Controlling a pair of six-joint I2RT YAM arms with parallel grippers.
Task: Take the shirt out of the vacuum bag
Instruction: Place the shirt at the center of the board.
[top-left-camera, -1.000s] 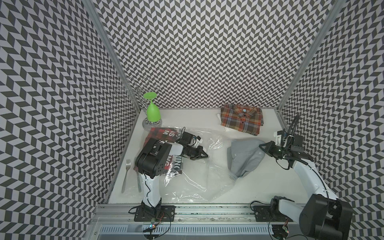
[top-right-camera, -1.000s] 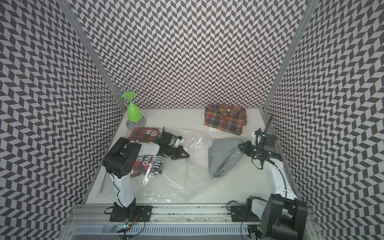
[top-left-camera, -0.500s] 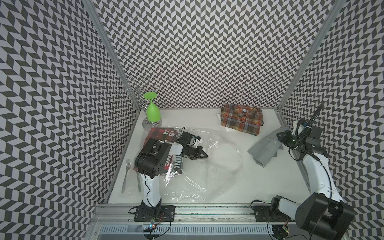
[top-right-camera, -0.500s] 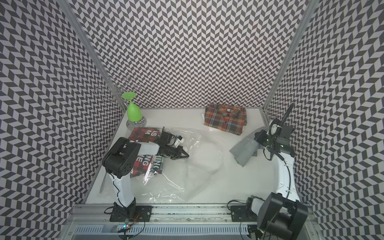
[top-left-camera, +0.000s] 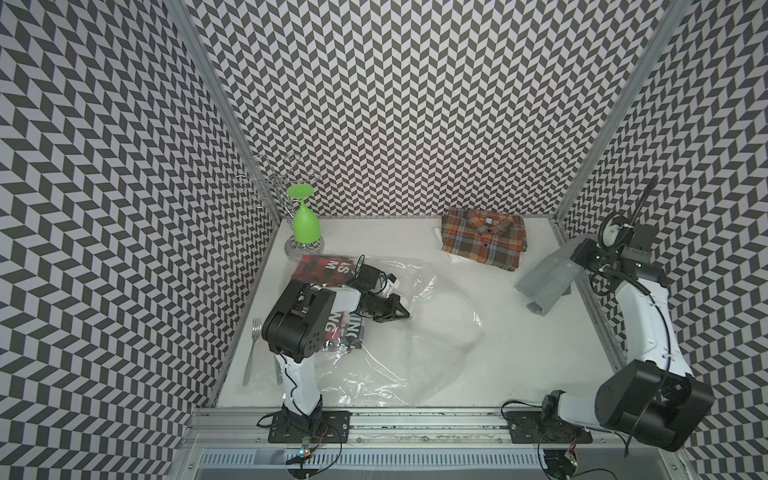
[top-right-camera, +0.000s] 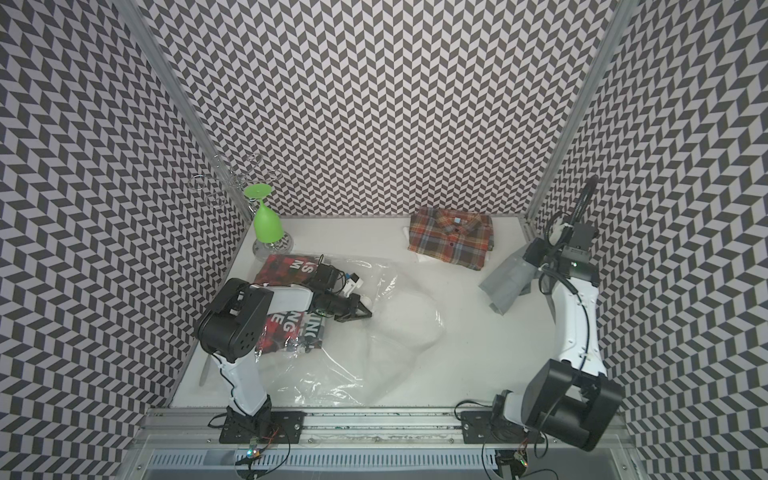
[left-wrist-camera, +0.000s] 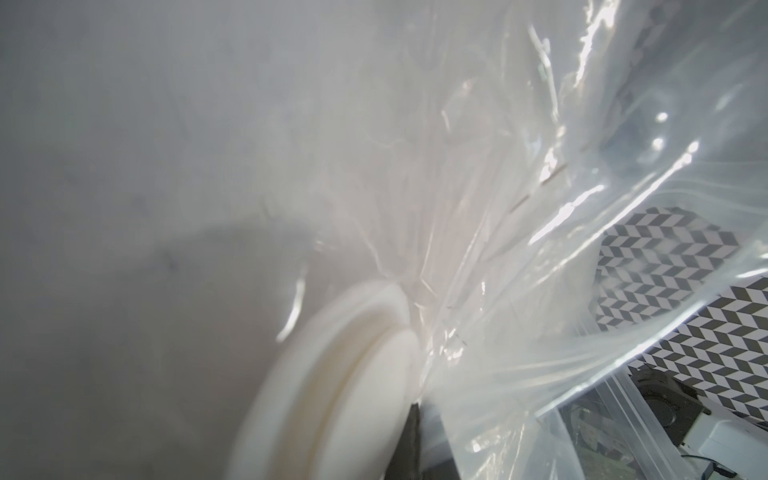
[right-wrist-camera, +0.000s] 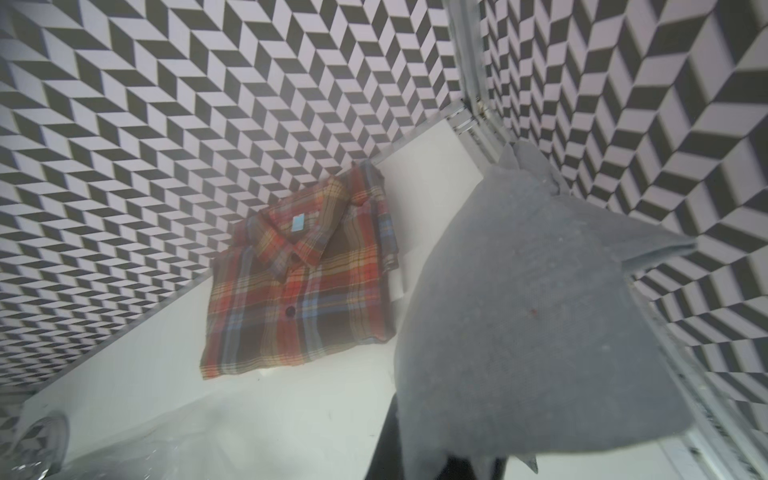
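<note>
Most looks done: near the white desk's (top-left-camera: 478, 365) right edge, the right end effector (top-left-camera: 577, 258) clenches the limp grey cloth shirt (top-left-camera: 548, 282), well apart from the crinkly see-through plastic vacuum bag (top-left-camera: 419, 332), which the left end effector (top-left-camera: 397, 312) pinches; setting the shirt down is left.

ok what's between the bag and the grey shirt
Just bare table, in both top views; the bag and grey shirt don't touch.

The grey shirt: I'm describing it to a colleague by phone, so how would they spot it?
Start at the white table and go to its right edge. There the right pincer holds up a folded cloth, the grey shirt. It is plain grey, unlike the plaid shirt lying flat at the back.
</note>
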